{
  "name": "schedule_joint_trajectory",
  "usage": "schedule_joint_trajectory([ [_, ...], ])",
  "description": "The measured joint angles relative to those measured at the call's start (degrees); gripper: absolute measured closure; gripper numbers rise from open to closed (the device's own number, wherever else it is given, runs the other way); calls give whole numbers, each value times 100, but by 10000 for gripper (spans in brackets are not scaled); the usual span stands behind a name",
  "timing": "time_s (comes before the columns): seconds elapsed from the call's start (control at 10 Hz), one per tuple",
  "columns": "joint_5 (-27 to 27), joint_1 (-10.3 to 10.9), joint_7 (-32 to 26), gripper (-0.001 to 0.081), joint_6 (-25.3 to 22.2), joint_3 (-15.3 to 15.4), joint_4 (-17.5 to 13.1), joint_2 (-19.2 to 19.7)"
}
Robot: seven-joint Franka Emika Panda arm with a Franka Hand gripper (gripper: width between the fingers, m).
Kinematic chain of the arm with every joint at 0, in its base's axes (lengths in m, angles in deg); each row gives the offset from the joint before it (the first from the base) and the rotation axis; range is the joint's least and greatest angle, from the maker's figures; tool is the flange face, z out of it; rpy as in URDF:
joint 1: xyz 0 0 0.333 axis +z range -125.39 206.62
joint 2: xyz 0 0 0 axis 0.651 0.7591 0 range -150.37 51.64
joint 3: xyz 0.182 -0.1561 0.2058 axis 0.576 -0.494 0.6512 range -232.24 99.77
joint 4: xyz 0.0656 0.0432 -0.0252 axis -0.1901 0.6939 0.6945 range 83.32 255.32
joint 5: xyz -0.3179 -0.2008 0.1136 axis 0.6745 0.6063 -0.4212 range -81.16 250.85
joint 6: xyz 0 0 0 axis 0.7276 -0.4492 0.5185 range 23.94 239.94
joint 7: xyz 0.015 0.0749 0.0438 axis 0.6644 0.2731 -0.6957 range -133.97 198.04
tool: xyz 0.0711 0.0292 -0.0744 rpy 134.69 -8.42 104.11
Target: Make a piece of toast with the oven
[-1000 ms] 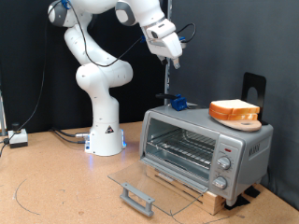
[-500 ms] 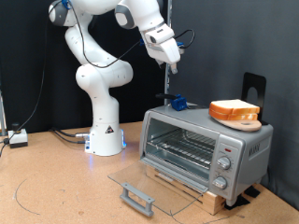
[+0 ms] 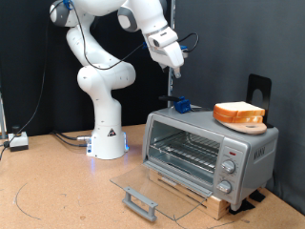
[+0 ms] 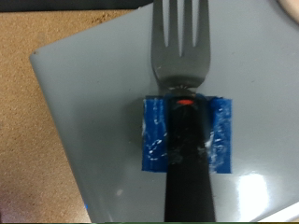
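We see the oven [image 3: 208, 153] with its door dropped open, ready for loading, while the bread waits on its roof at two o'clock. The gripper [image 3: 175, 68] hangs high at eleven o'clock above the fork [image 4: 183, 93], which lies flat on the roof; its fingers are spread.

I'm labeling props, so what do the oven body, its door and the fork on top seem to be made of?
The oven body looks like silver-grey brushed metal with a dull sheen. Its door, lying open, is see-through, probably glass. The fork looks like grey metal or plastic, with blue tape around it.

one oven [image 3: 208, 150], one fork [image 4: 180, 56], two bread slices [image 3: 239, 114]
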Motion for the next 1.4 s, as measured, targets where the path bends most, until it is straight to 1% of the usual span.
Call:
schedule_joint_trajectory([
  [0.2,0,5,0,2,98,113,51,181],
  [0.4,0,14,0,2,206,239,61,452],
  [0.9,-2,24,0,2,755,540,184,1106],
  [1.2,-64,66,0,2,1122,663,251,1358],
  [1.4,-227,163,-74,2,1244,676,254,1461],
])
